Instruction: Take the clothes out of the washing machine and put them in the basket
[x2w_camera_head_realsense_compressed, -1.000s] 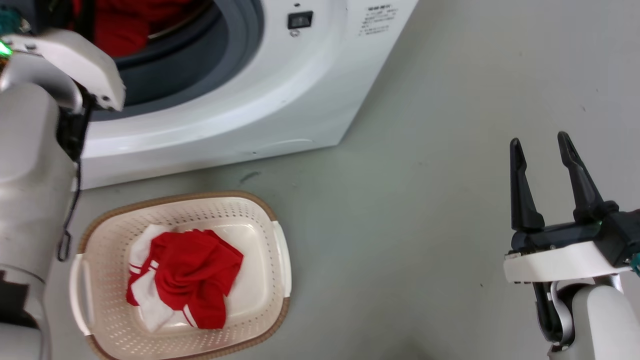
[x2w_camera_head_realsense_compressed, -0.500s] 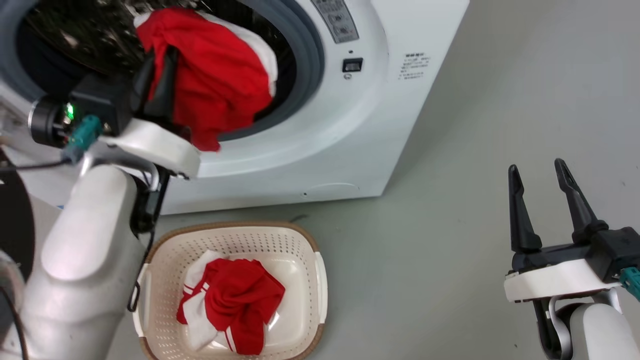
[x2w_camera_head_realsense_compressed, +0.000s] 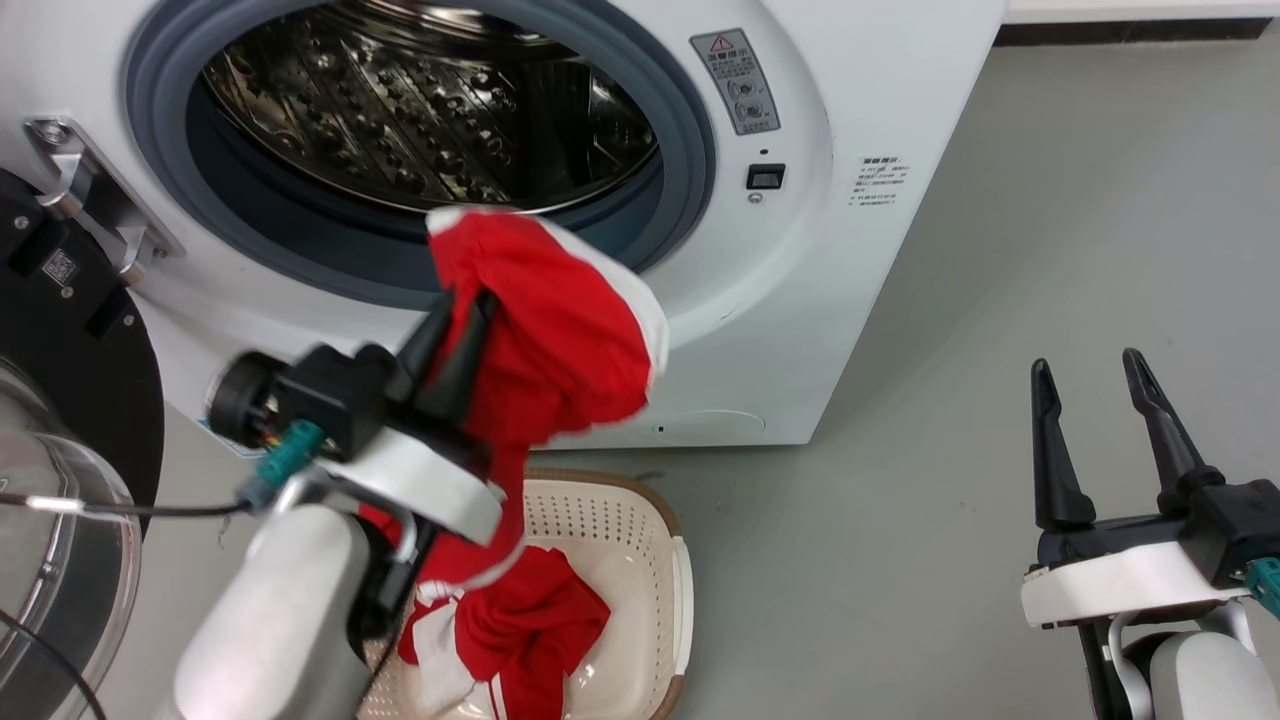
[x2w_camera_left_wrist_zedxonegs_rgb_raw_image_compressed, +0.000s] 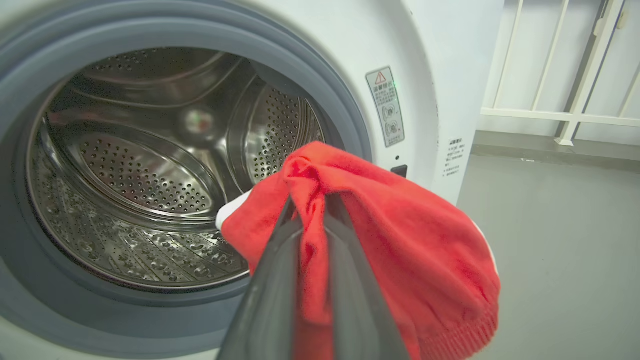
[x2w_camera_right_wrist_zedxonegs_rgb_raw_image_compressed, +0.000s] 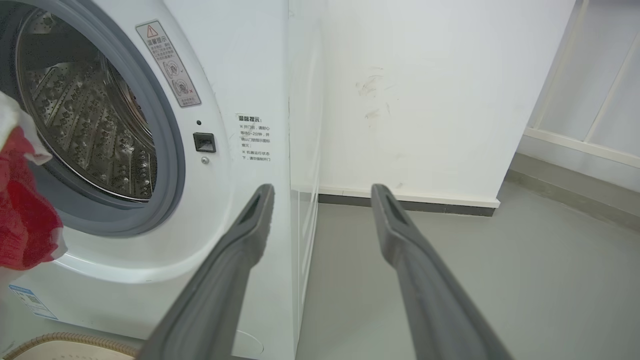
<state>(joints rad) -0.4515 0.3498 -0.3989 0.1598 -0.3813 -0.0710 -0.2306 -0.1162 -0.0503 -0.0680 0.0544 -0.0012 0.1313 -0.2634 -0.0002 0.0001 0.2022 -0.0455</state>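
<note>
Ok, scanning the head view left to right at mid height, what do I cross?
Open washing machine door → left gripper → red garment clamped in it → grey floor → right gripper, fingers spread.

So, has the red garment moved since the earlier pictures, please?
Yes: the garment has come down out of the washing machine's porthole, toward the basket.

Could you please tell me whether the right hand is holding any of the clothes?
No, in the right wrist view the right hand is open, its two dark fingers apart with nothing between them.
</note>
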